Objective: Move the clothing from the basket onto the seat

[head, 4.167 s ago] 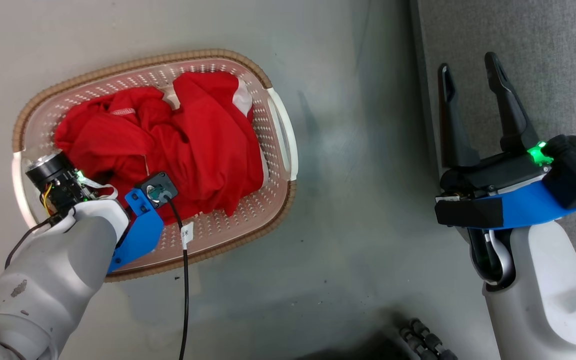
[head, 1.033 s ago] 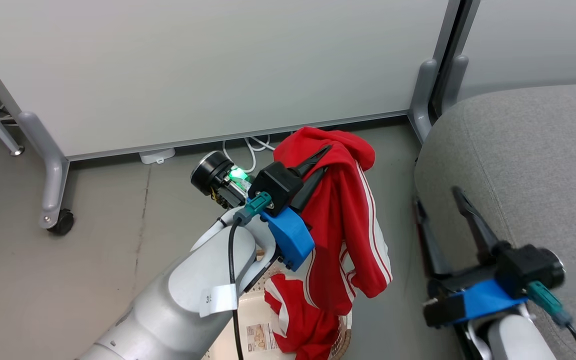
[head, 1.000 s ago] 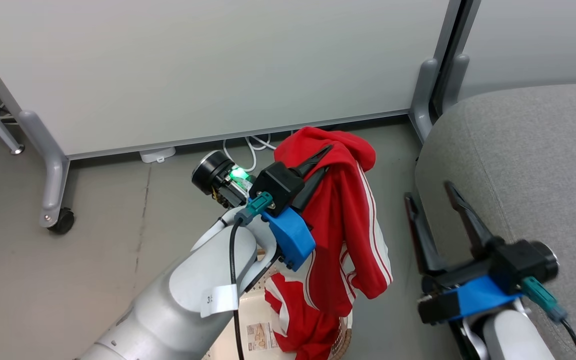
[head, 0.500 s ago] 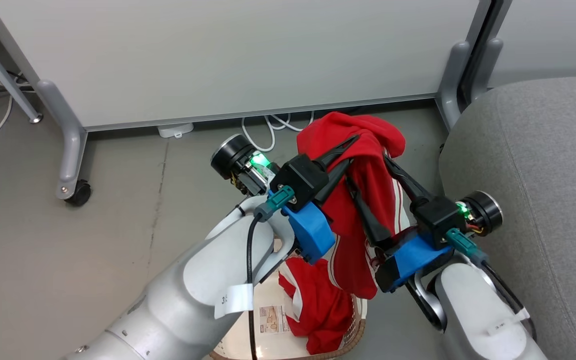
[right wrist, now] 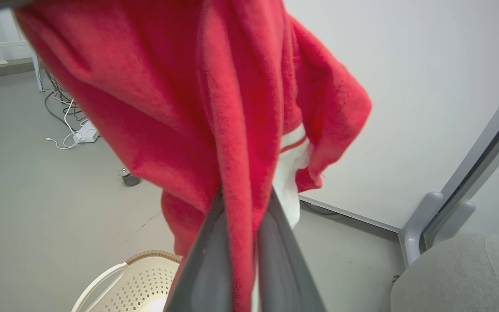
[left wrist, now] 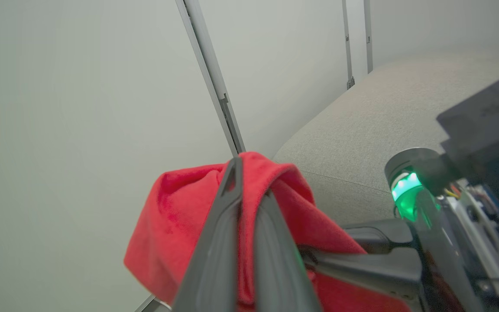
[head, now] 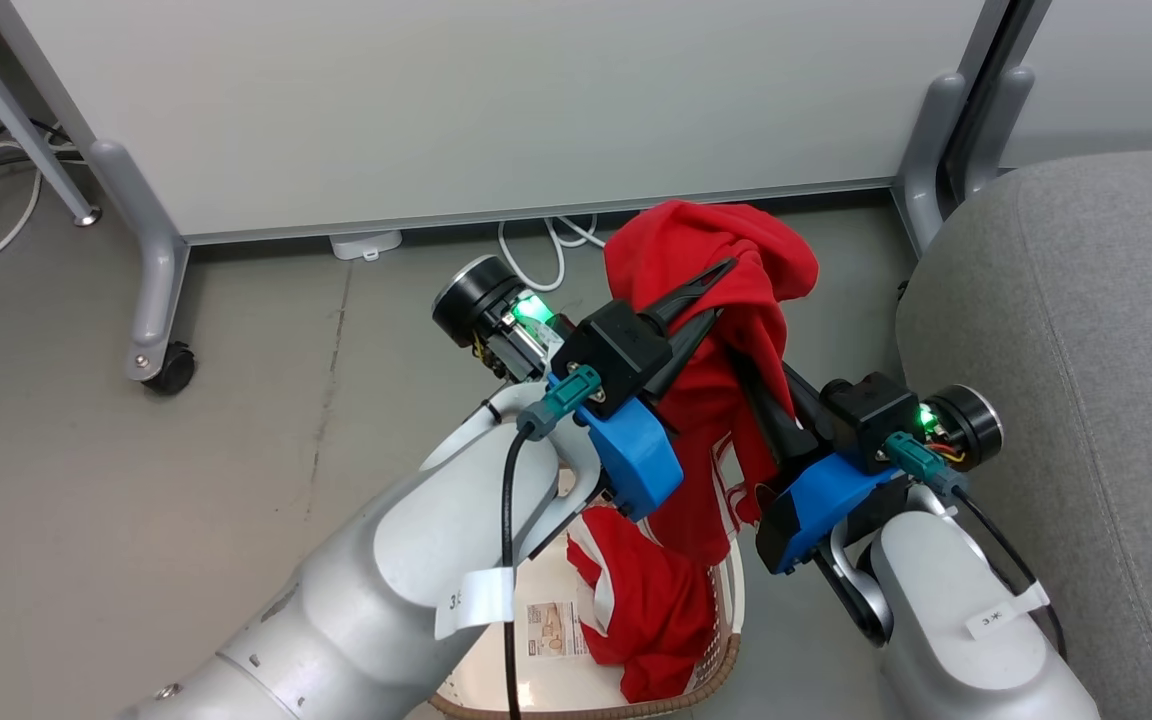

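Left claw (left wrist: 250, 180), right claw (right wrist: 246, 199) tight on clothing (head: 706, 250) — basket (right wrist: 145, 277) below, right wrist view.

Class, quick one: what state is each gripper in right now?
Left gripper: closed, holding the red garment.
Right gripper: closed on the same garment.

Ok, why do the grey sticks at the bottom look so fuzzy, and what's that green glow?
Left wrist view: the left claw sits right by the lens, so it blurs; the green light on the other arm glows with a soft halo. Right wrist view: the right claw and the clothing it pinches are close, so fuzzy too. Head view: everything looks sharper, with even light.
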Controlling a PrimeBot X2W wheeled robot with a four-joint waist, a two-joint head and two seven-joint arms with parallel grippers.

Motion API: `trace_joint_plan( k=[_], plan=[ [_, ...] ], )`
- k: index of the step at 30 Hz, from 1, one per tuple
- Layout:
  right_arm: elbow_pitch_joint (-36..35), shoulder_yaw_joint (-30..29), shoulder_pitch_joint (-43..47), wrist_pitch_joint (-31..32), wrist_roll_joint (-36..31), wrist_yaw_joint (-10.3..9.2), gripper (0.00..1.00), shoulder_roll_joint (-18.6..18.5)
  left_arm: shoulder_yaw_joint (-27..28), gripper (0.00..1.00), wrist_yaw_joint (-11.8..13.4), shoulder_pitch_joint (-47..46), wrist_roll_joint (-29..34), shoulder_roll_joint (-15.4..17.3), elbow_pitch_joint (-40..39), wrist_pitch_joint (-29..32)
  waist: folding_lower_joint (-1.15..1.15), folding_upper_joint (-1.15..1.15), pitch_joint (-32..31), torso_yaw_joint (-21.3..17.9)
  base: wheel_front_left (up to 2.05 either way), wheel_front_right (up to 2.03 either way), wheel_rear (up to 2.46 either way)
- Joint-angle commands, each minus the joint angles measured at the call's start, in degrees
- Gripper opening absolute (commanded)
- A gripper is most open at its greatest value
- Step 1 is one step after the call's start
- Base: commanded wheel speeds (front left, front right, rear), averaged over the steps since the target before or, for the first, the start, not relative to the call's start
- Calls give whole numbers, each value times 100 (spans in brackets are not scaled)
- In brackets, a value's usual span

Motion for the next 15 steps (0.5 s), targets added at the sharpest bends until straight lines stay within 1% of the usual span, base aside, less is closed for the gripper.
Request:
trace_joint_plan(
  k=[1,10,11,12,13,15],
  plan=[
    [-29,9,-49,-20,36,1,0,-17,32,0,-13,-10,14,10,12,-29,0,0,-5,-10,0,0,0],
    [-123,-6,-14,-20,97,1,0,-17,69,0,-25,29,41,7,39,-29,0,0,3,-39,0,0,0],
    [-135,-10,-9,-21,106,1,0,-17,96,0,11,24,61,6,8,-29,0,0,7,-40,0,0,0],
    [-147,-13,-7,-21,118,1,0,-17,109,3,35,25,83,7,-14,-29,0,0,15,-41,0,0,0],
    [-159,-21,-4,-20,144,1,0,-17,104,100,36,39,97,8,-6,-28,0,0,22,-41,0,0,0],
    [-197,-79,6,-21,207,1,0,-18,105,100,33,64,103,6,-14,-23,0,0,42,-42,0,0,0]
  ],
)
